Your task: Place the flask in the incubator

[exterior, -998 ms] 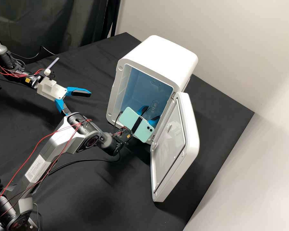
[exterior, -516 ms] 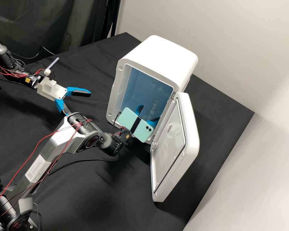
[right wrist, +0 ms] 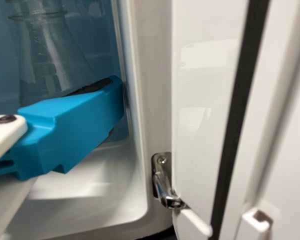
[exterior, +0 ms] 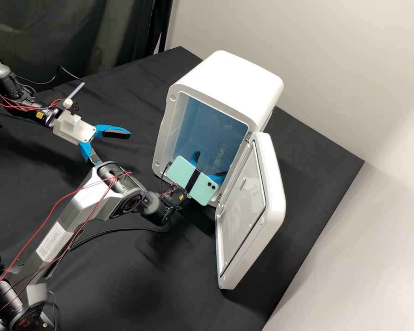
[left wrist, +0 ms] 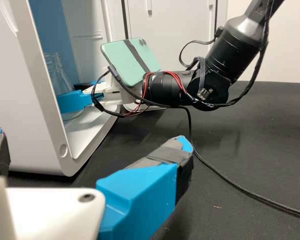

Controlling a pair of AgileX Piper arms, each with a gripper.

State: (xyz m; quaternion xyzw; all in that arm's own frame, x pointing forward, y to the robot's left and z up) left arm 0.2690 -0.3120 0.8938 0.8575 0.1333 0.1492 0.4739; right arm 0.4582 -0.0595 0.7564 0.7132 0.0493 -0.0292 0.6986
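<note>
Nearest, on a black bench (exterior: 124, 271), a white incubator (exterior: 234, 82) stands with its door (exterior: 257, 211) swung open. The right gripper (exterior: 210, 163), a mint-green phone (exterior: 191, 179) strapped behind it, sits inside. A clear glass flask (exterior: 219, 153) stands upright on the incubator floor beside it; whether it is clamped cannot be told. Farther back, the left gripper (exterior: 112, 147) hovers over the bench, fingers (exterior: 115, 132) spread apart, empty.

flask (exterior: 219, 154) base hidden behind wrist-mounted phone (exterior: 181, 170), flask neck cut off at right wrist view's edge
</note>
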